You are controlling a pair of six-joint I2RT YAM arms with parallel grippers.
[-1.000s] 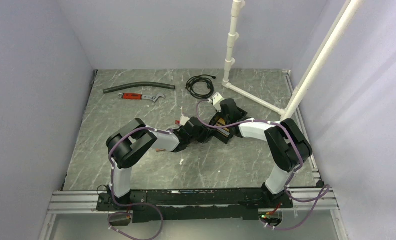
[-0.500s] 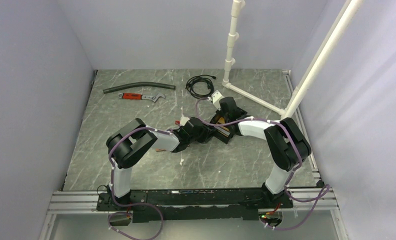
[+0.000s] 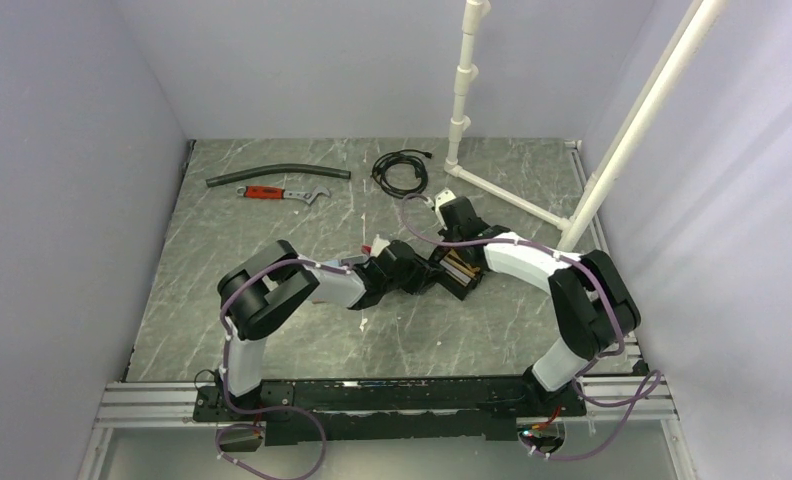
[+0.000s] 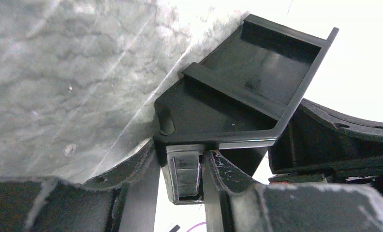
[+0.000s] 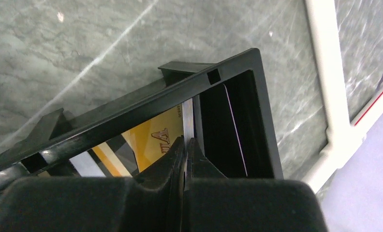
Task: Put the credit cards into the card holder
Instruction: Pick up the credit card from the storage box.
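The black card holder point(image 3: 464, 270) sits mid-table between both arms. My left gripper point(image 3: 424, 277) is shut on a tab on the card holder's near wall point(image 4: 184, 174); the tray's empty compartments point(image 4: 247, 82) show beyond it. My right gripper point(image 3: 450, 238) reaches into the card holder point(image 5: 259, 96) and is shut point(image 5: 185, 143) on the edge of a thin stack of credit cards point(image 5: 188, 116) standing upright inside. A gold credit card point(image 5: 155, 140) with grey and white stripes lies behind the holder's wall to the left of my fingers.
A red-handled wrench point(image 3: 282, 194), a black hose point(image 3: 277, 176) and a coiled black cable point(image 3: 400, 172) lie at the back. A white PVC pipe frame point(image 3: 497, 192) stands back right, also seen in the right wrist view point(image 5: 332, 106). An aluminium rail point(image 3: 372, 395) borders the near edge.
Both grippers and the card holder have shifted a little toward the near edge, and the right arm's elbow has swung outward. The left grip looks unchanged, but the right gripper has closed.
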